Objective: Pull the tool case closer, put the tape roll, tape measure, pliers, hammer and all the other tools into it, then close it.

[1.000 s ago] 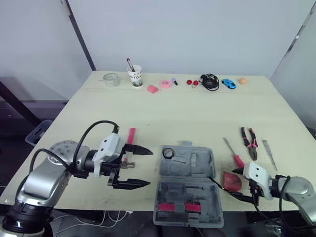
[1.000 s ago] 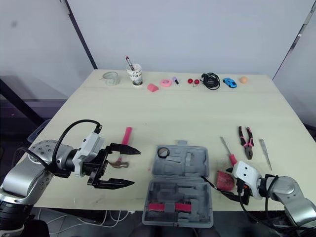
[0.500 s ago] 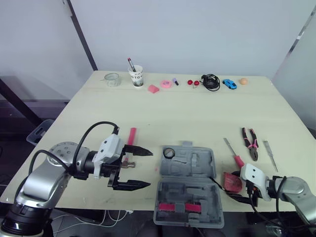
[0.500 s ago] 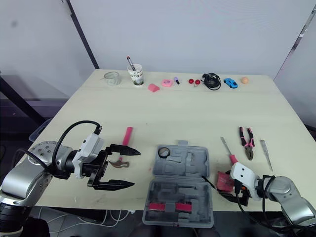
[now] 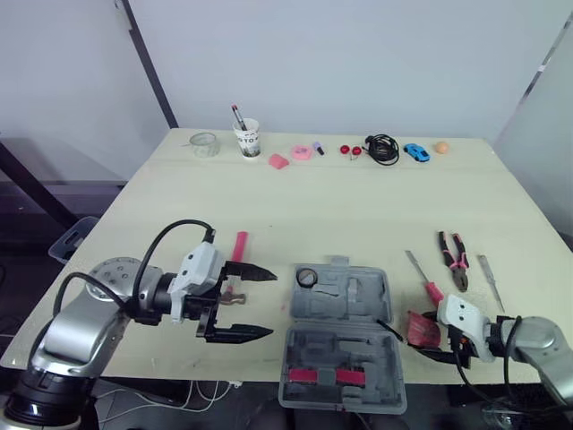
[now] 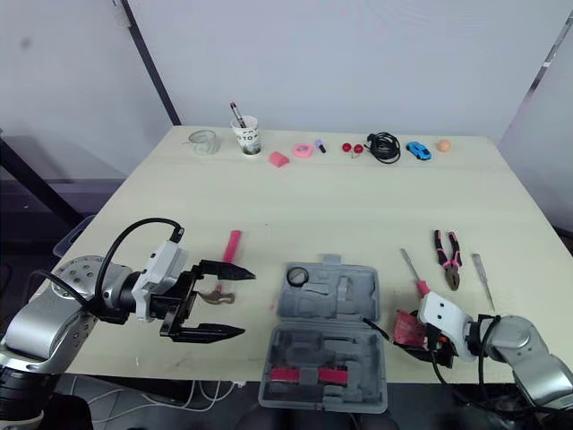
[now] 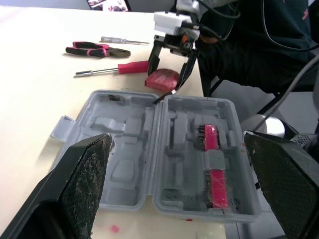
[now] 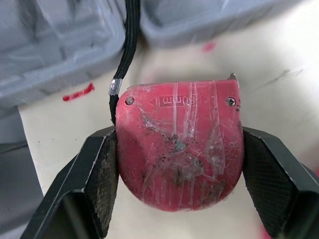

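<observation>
Pale worktop | scuffed, film-wrapped red tape measure beside open grey tool case | my right tool clamps it; left tool gapes, unmoved.

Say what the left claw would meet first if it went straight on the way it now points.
Most likely the open tool case: the left claw, open, points straight at it. The tape measure gripped by the right claw lies farther along. Its height over the rim is unclear.
</observation>
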